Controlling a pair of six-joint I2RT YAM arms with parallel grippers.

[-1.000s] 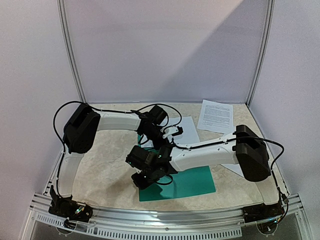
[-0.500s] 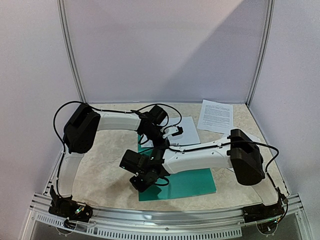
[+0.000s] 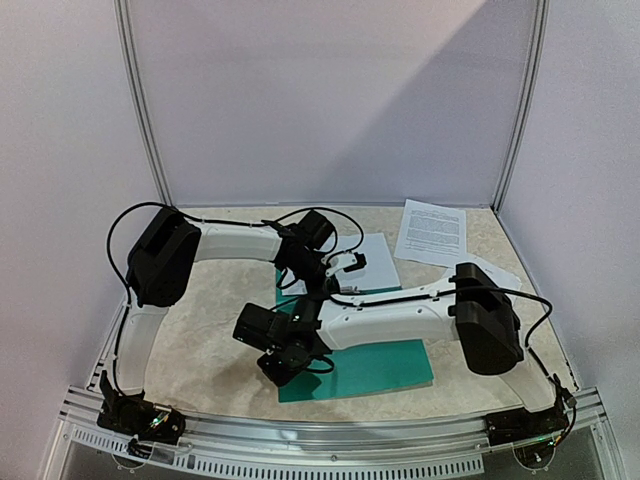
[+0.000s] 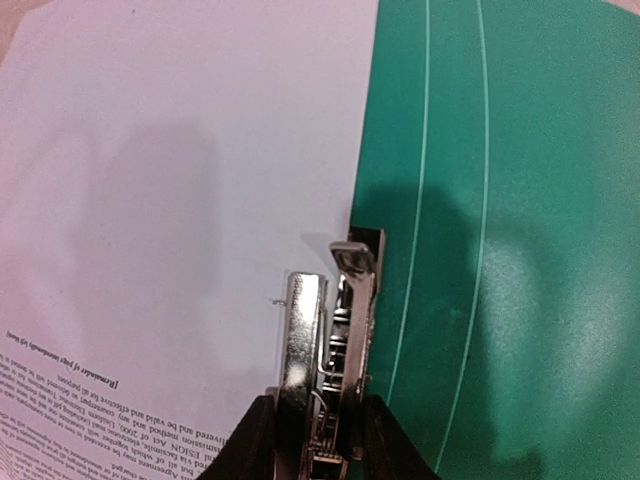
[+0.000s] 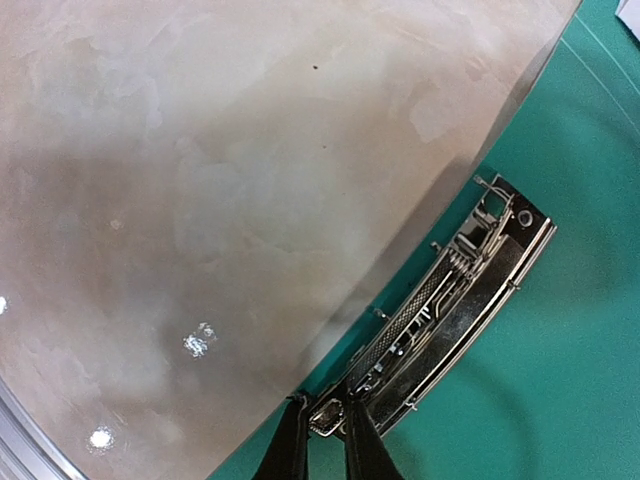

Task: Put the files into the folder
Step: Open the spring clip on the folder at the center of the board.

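**Top external view.** The folder [image 3: 385, 368] is lying flat on the near middle of the beige table [image 3: 215, 330]. Its visible teal panel is running left to right, with the near edge rising slightly toward the right. A white sheet [image 3: 374, 255] is lying at its far side, mostly covered by the arms. A printed sheet [image 3: 432, 232] is resting well apart at the far right, its long axis pointing roughly near to far and a little skewed. The left arm [image 3: 235, 242] is reaching rightward from its bulky black elbow, with the wrist dipping over the white sheet. The right arm [image 3: 390, 315] is stretching low and leftward across the folder, with its wrist hanging over the folder's near-left corner.

**Left wrist view.** The sheet is showing smooth and matte, with lines of print at one corner. It is meeting glossy teal plastic crossed by two thin pale lines. A narrow chrome far metal clip [image 4: 335, 320] is standing on that boundary. The left gripper [image 4: 320, 410] is grasping it, with a black finger pressing on either side.

**Right wrist view.** A long chrome near metal clamp [image 5: 450, 300], with a spring and lever, is running diagonally along the folder's edge beside the marbled, glinting tabletop. The right gripper [image 5: 325, 412] is pinching the clamp's near end, its fingers almost meeting.
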